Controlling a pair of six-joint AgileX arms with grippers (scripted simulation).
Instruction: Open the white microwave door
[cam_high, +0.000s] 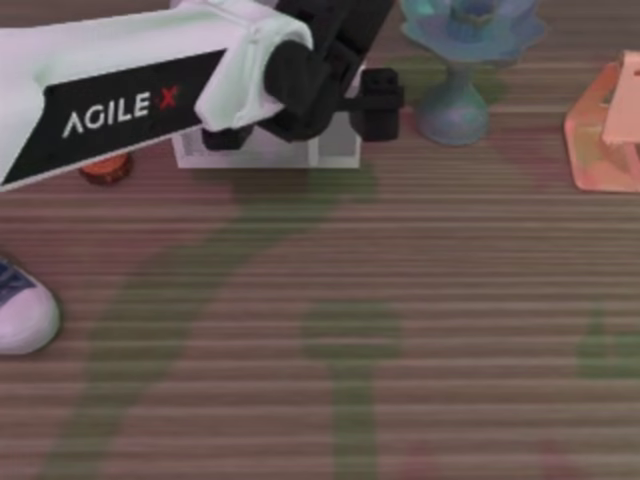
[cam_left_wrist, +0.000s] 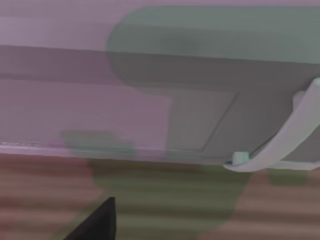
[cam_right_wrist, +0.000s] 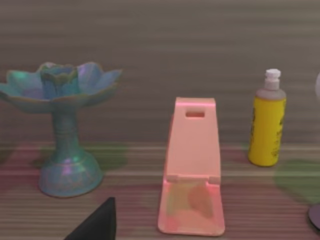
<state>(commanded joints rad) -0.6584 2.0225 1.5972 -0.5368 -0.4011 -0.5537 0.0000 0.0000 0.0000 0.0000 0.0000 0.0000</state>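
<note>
The boxy white microwave (cam_high: 265, 150) looks like smooth matt plastic; the striped brown table (cam_high: 400, 300) resembles ridged wood; the blue lotus-shaped stand (cam_right_wrist: 60, 125) appears glazed and glossy.

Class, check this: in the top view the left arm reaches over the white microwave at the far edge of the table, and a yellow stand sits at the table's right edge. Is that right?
One detail is wrong. The stand at the table's right edge is pink, not yellow, as the top view shows. The rest holds: the left arm reaches over the white microwave at the far edge.
</note>
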